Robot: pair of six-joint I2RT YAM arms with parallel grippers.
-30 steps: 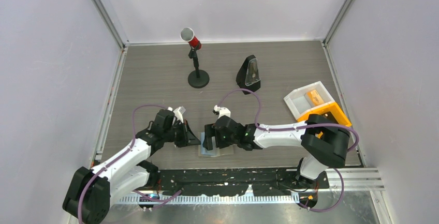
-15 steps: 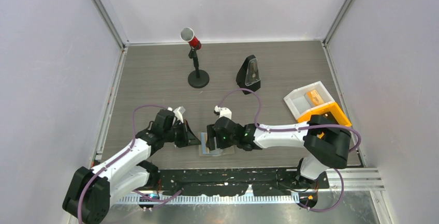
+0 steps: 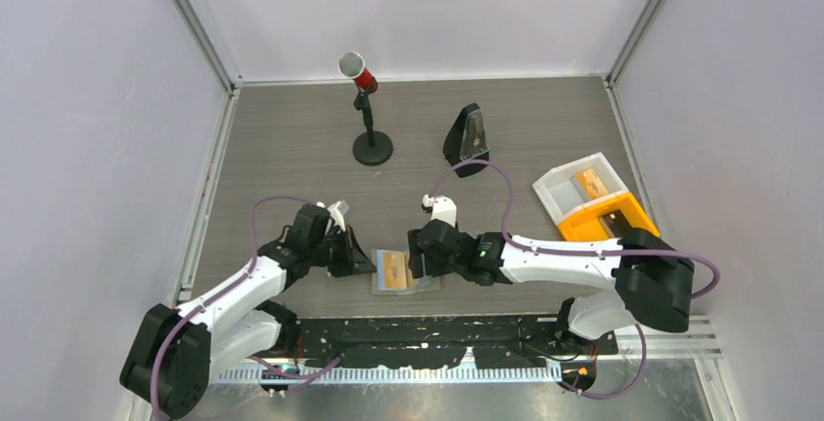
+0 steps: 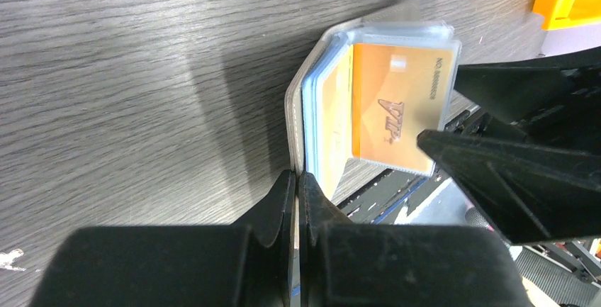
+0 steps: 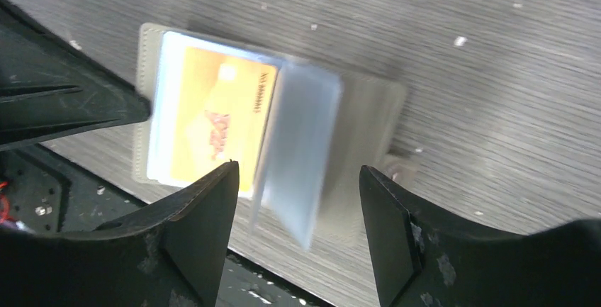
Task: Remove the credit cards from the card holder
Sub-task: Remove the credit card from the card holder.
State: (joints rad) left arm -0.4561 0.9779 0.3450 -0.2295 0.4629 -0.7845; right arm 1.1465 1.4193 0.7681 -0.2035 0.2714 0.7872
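Observation:
The card holder [image 3: 400,272] lies open near the table's front edge. An orange-tan credit card [image 3: 394,267] shows in its left panel, inside a clear sleeve; it also shows in the left wrist view [image 4: 393,112] and the right wrist view [image 5: 216,119]. A dark card is in view in the orange half of the tray box. My left gripper [image 3: 368,263] is shut on the holder's left grey edge [image 4: 296,133]. My right gripper [image 5: 298,179] is open just above the holder, astride a blurred translucent leaf [image 5: 301,151] that stands up from the middle, touching nothing.
A microphone stand [image 3: 367,110] and a black metronome [image 3: 468,137] stand at the back. An orange-and-white tray box [image 3: 604,215] sits at the right, with an orange item [image 3: 590,183] in its white half. A black rail [image 3: 428,338] runs just below the holder.
My right gripper has moved a little to the right, still over the holder. A leaf has flipped over and the orange-tan card now shows. The left gripper has stayed put.

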